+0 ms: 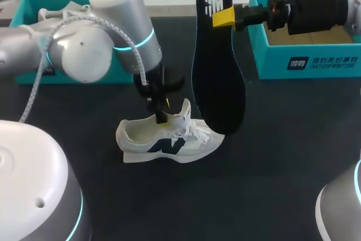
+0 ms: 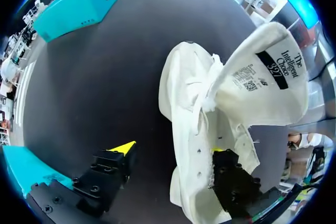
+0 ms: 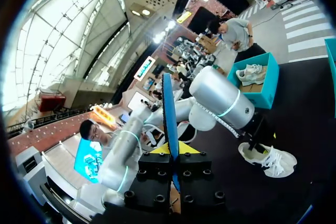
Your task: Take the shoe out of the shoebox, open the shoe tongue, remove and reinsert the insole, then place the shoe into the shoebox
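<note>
A white shoe lies on its sole on the black table, its tongue pulled up. My left gripper stands over the shoe's opening, open. In the left wrist view one finger is inside the shoe and the other is outside, apart from the shoe's side wall. The black insole hangs upright in the air just right of the shoe, its lower end near the laces. My right gripper is shut on the insole's upper part. The right wrist view shows the insole edge-on between the yellow tips.
A teal shoebox stands at the back right, under my right arm. Another teal box at the back left holds a second white shoe. A white cable runs along my left arm.
</note>
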`<state>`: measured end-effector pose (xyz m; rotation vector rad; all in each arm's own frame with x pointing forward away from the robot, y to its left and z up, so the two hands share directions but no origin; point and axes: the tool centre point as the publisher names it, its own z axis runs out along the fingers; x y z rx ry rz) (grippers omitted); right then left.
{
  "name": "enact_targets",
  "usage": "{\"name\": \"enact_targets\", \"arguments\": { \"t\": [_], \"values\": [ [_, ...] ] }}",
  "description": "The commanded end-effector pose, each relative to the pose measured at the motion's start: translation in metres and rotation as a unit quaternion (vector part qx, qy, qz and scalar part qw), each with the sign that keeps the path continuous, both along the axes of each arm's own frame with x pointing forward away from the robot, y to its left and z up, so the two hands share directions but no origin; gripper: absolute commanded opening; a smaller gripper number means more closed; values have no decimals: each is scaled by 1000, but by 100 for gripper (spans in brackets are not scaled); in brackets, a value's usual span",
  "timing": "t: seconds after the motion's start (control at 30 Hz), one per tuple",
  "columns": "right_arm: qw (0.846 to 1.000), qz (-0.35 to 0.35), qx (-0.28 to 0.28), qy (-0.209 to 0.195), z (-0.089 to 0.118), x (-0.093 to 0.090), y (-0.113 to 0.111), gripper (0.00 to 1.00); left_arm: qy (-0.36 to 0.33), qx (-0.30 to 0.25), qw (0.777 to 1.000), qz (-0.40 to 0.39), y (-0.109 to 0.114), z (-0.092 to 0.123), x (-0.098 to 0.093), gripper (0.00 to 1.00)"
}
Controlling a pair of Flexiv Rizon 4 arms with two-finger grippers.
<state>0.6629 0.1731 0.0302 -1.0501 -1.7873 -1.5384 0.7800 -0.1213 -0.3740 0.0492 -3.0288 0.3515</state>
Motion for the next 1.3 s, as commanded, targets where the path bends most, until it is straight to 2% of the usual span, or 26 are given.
{"name": "enact_targets", "arguments": {
  "t": [0.03,0.1,0.17,0.23,0.27,0.33,0.4,0.6,0.77,0.87,0.97,1.03,1.07,1.13,1.2,1.3],
  "values": [
    [1000,0,-1,1,0,2,3,0,3,2,1000,1,-2,-11,1,64],
    [1000,0,-1,1,0,2,3,0,5,4,1000,0,-3,-13,-2,59],
    [1000,0,-1,1,0,2,3,0,5,7,1000,-1,-3,-15,-4,47],
    [1000,0,-1,1,0,2,3,0,9,9,1000,-2,-2,-16,-6,39],
    [1000,0,-1,1,0,2,3,0,12,12,1000,-4,0,-15,-8,27],
    [1000,0,-1,1,0,2,3,0,14,23,1000,-6,2,-14,-11,10],
    [1000,0,-1,1,0,2,3,0,17,29,999,-12,5,-13,-13,0],
    [1000,0,-1,1,0,2,3,0,38,61,997,-31,10,-11,-17,0],
    [1000,0,-1,1,0,2,3,0,99,47,990,-91,12,1,-19,0],
    [1000,0,-1,1,0,2,3,0,145,44,975,-160,13,8,-14,0],
    [1000,0,-1,1,0,2,3,0,185,46,951,-243,16,18,-9,0],
    [1000,0,-1,1,0,2,3,0,223,48,928,-294,17,25,-6,0],
    [1000,0,-1,1,0,2,3,0,248,48,910,-330,17,31,-4,0],
    [1000,0,-1,1,0,2,3,0,264,45,891,-367,17,40,-5,0],
    [1000,0,-1,1,0,2,3,0,274,48,890,-361,15,51,-4,0],
    [1000,0,-1,1,0,2,3,0,274,48,890,-361,15,51,-4,0]
  ]
}}
